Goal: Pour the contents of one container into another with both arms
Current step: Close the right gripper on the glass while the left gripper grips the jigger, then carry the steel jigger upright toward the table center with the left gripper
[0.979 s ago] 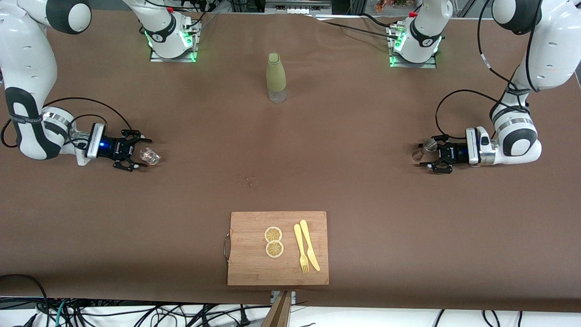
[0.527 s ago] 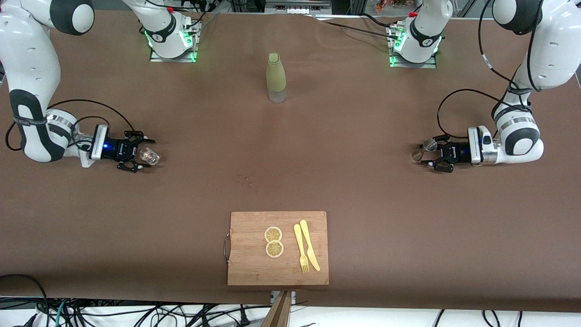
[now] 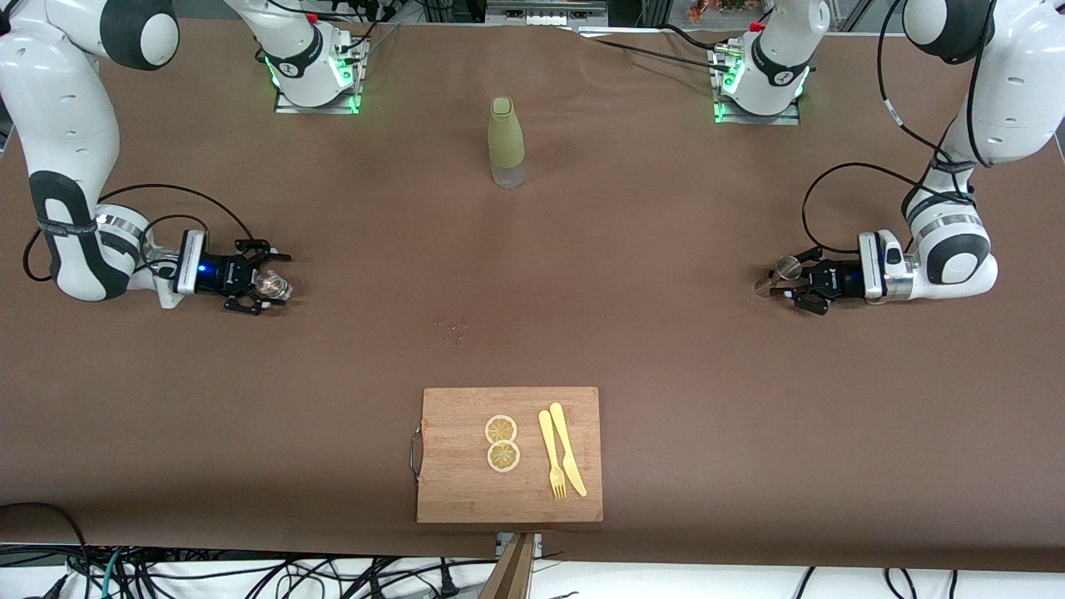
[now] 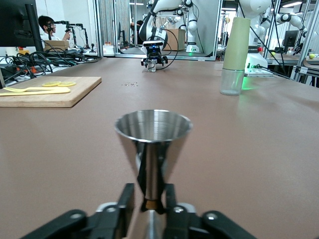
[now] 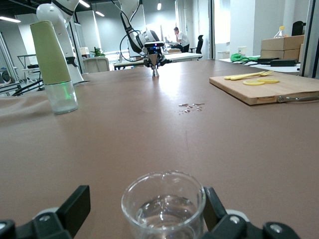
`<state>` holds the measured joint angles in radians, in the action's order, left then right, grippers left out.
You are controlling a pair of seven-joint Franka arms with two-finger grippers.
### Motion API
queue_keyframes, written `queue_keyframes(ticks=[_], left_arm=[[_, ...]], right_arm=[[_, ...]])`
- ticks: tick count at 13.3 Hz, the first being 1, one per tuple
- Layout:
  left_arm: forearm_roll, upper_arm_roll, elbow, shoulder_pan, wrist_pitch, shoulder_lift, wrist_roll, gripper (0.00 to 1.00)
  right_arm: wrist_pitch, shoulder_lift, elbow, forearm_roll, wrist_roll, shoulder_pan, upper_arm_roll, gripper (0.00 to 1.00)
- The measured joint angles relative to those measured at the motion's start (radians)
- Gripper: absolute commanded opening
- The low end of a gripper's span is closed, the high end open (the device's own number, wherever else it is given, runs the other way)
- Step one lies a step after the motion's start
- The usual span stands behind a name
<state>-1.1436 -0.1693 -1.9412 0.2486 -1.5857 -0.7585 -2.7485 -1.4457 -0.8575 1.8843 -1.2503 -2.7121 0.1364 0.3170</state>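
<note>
At opposite table ends, left hand (image 4: 145, 215) is closing on the jigger (image 4: 153, 149); right hand (image 5: 144, 215), wide, is apparently bracketing the glass cup (image 5: 163, 205), risking tipping it.

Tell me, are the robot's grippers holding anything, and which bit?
The left gripper is still closing on the steel jigger at its narrow waist. The right gripper sits open around the small glass cup, not squeezing it.
</note>
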Motion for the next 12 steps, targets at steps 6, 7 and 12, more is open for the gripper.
queue_keyframes(ticks=[6,7,12], left_arm=[[0.0,0.0,0.003,0.0,0.008,0.0,-0.021,0.0],[0.0,0.0,0.004,0.0,0.008,0.0,-0.028,0.0],[0.0,0.001,0.031,0.0,0.009,0.002,-0.028,0.0]], right_arm=[[0.005,-0.001,-0.014,0.0,-0.007,-0.002,0.0,0.61],[0.005,-0.001,-0.017,0.0,-0.007,-0.003,0.0,0.61],[0.005,-0.002,-0.044,0.0,-0.007,-0.003,0.0,0.45]])
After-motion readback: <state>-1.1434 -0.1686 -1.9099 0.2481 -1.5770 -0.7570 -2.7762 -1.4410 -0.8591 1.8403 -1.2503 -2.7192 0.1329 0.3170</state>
